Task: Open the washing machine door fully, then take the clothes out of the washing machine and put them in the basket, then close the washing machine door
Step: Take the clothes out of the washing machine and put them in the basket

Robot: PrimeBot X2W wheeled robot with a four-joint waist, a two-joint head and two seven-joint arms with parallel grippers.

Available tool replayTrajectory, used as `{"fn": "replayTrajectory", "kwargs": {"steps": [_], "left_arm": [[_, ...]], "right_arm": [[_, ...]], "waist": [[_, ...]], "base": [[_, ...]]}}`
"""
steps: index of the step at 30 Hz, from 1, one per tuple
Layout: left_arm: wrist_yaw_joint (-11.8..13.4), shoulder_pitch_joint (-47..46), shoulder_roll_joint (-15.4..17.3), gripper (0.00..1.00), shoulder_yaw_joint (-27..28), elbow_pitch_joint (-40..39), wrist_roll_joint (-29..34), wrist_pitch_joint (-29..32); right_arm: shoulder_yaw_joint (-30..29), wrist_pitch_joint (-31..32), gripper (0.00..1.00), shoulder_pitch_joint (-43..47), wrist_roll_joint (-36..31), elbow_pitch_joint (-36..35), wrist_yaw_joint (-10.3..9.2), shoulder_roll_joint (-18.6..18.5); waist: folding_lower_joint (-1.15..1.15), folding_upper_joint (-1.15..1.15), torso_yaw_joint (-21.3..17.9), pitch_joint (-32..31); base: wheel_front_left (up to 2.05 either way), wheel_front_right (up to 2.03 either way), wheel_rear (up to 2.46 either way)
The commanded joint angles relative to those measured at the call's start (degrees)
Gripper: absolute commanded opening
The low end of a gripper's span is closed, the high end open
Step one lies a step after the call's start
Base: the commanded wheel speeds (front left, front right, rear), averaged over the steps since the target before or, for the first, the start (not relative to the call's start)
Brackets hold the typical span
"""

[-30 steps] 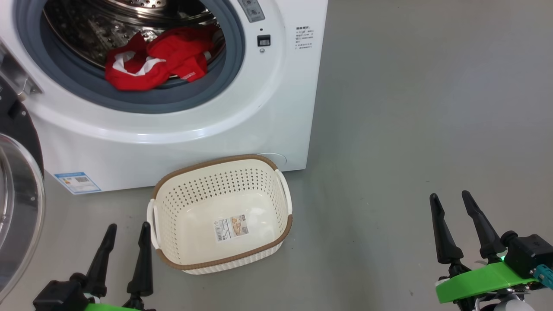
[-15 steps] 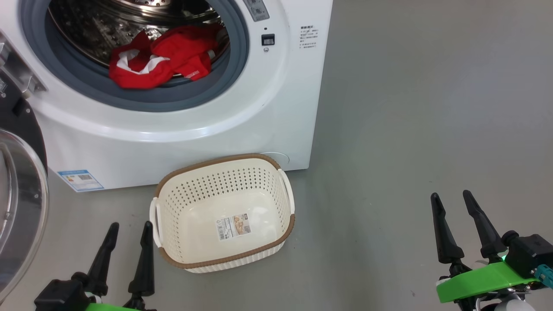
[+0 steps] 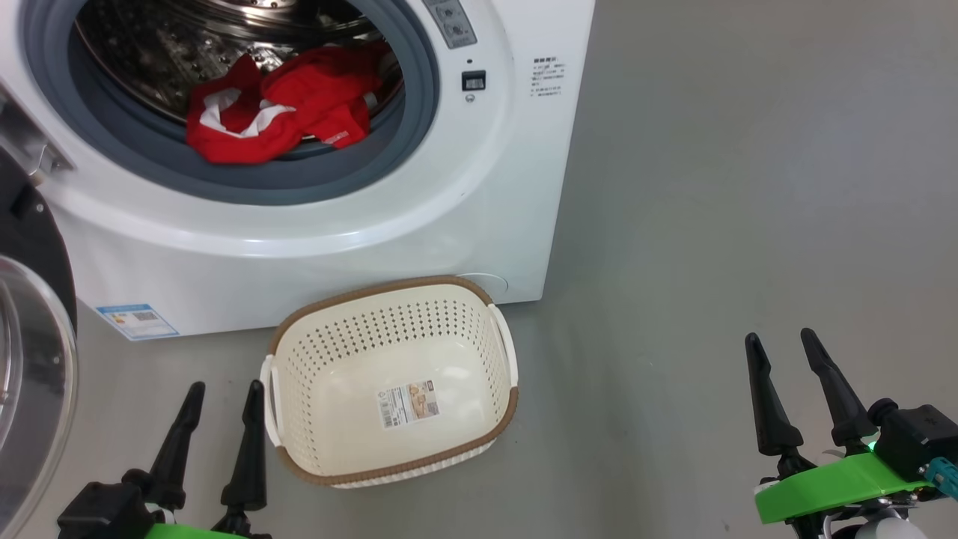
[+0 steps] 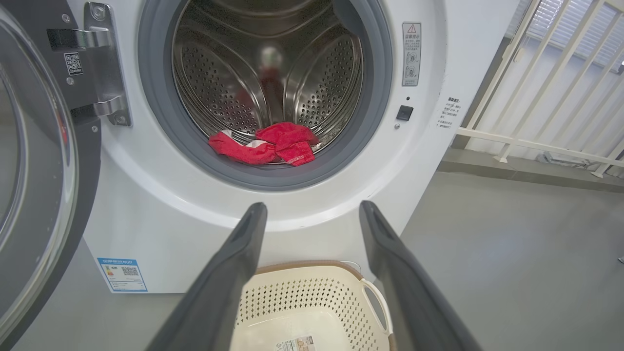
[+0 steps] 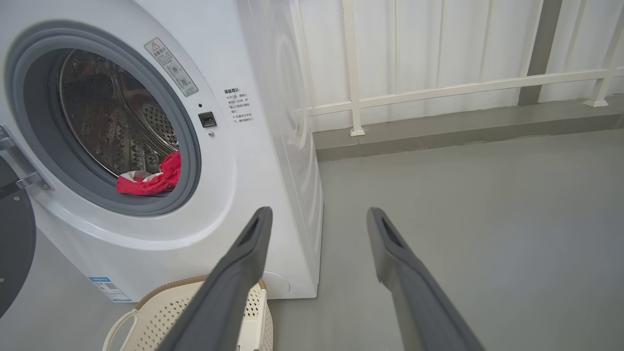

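Grey floor (image 3: 711, 187) stretching out, red white-trimmed clothes (image 3: 299, 105) lying bunched in drum (image 3: 150, 60), my left gripper (image 3: 226, 385) and right gripper (image 3: 778, 337) gaping wide.

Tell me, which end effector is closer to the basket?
The left end effector, close beside the basket; the right end effector sits far off across the grey floor.

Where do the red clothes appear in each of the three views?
Head view: the clothes at upper left, in the drum.
Left wrist view: the clothes slightly left of centre, low in the drum.
Right wrist view: the clothes at middle left.
Shared landmark: the blue label on the washing machine's lower corner.
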Motion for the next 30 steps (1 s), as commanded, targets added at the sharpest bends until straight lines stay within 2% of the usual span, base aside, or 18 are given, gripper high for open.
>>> {"fn": "replayTrajectory", "kwargs": {"steps": [1, 12, 24, 30], "left_arm": [[-0.3, -2.1, 1.1, 1.00, 1.8, -1.5, -0.6, -0.3], [-0.3, -2.7, 1.3, 1.00, 1.5, -1.0, -0.5, -0.3], [-0.3, -3.2, 1.2, 1.00, 1.4, -0.9, -0.3, -0.3], [-0.3, -4.7, 0.6, 1.00, 1.9, 1.2, 1.9, -0.3]], "right_arm": [[1.4, -0.4, 1.00, -1.4, -0.5, -1.4, 0.02, -0.3], [1.9, -0.4, 1.00, -1.9, -0.4, -1.3, 0.02, -0.2], [2.2, -0.4, 1.00, -2.3, -0.4, -1.4, 0.02, -0.1], [2.3, -0.4, 1.00, -3.1, -0.3, -1.6, 0.02, -0.1]], "waist": [[0.00, 0.00, 0.0, 0.1], [0.00, 0.00, 0.1, 0.6], [0.00, 0.00, 0.0, 1.4], [0.00, 0.00, -0.2, 2.9]], "base": [[0.87, -0.93, 0.05], [0.76, -0.81, 0.05], [0.03, -0.03, 0.00], [0.00, 0.00, 0.00]]}}
